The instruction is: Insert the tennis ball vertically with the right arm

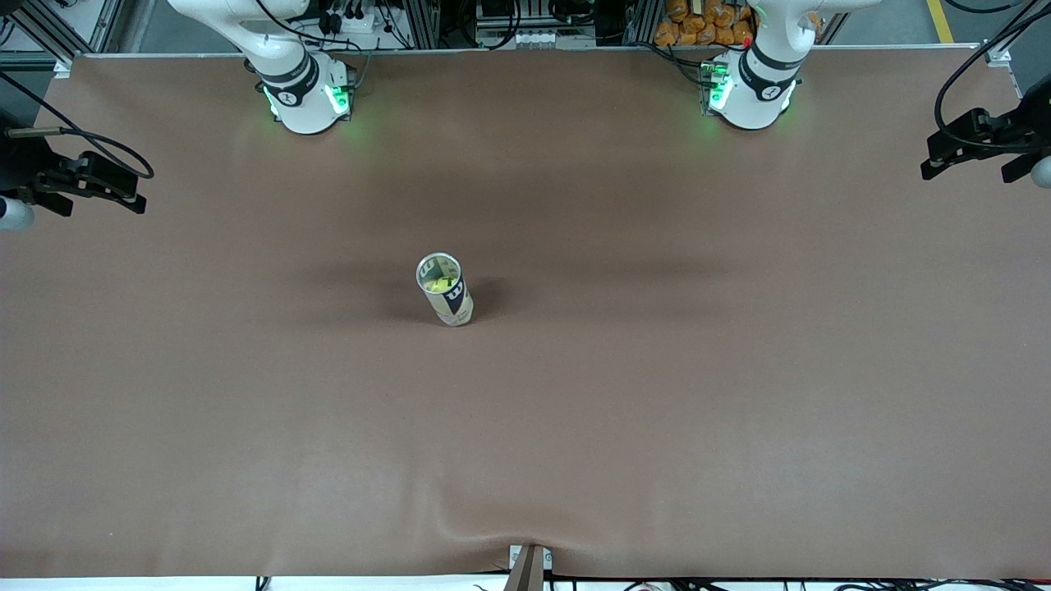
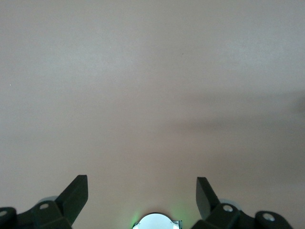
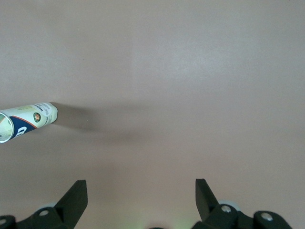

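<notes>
A white and dark blue tennis ball can (image 1: 450,302) stands upright near the middle of the brown table (image 1: 657,369), its mouth open. A yellow tennis ball (image 1: 448,284) shows inside it. The can also shows in the right wrist view (image 3: 28,119). My right gripper (image 3: 141,193) is open and empty, high over bare table toward the right arm's base, well apart from the can. My left gripper (image 2: 142,191) is open and empty, high over bare table near its own base (image 2: 155,223). Both grippers show in the front view.
Both arm bases (image 1: 308,98) (image 1: 749,94) stand along the table edge farthest from the front camera. My black grippers (image 1: 90,182) (image 1: 981,141) reach in at the two ends of the table. A small bracket (image 1: 530,562) sits at the nearest edge.
</notes>
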`<state>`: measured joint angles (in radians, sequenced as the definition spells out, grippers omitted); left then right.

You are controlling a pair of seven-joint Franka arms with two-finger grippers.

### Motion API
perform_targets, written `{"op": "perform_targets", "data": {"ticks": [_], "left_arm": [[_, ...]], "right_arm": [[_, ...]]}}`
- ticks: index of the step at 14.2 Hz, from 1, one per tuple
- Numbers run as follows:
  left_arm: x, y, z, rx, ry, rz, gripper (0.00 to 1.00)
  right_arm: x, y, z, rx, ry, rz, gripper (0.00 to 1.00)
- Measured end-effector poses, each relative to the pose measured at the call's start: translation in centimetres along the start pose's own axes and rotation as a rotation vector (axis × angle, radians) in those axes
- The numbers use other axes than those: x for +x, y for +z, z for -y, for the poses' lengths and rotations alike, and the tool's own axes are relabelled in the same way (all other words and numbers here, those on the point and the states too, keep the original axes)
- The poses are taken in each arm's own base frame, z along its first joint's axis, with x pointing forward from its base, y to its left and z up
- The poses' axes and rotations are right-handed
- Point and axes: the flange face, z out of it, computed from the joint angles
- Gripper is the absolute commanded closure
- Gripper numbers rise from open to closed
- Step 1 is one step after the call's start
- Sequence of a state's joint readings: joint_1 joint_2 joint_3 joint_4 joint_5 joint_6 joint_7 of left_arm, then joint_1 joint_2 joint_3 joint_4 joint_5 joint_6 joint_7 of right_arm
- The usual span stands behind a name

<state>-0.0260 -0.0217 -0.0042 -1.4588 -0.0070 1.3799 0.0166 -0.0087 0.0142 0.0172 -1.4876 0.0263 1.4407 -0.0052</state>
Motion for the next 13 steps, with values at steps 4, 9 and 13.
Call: {"op": "perform_targets", "data": {"ticks": [4,9,13], "left_arm": [[0.02,0.19,0.00,0.000,0.000,0.004,0.00],[0.03,0.29,0.00,0.000,0.000,0.006,0.00],[0.07,0.49,0.14,0.000,-0.003,0.011,0.00]], "right_arm": [[0.00,0.00,-0.02,0.000,0.000,0.000,0.00],[0.00,0.00,-0.03,0.000,0.001,0.000,0.00],[0.00,0.00,-0.04,0.000,0.001,0.000,0.00]]}}
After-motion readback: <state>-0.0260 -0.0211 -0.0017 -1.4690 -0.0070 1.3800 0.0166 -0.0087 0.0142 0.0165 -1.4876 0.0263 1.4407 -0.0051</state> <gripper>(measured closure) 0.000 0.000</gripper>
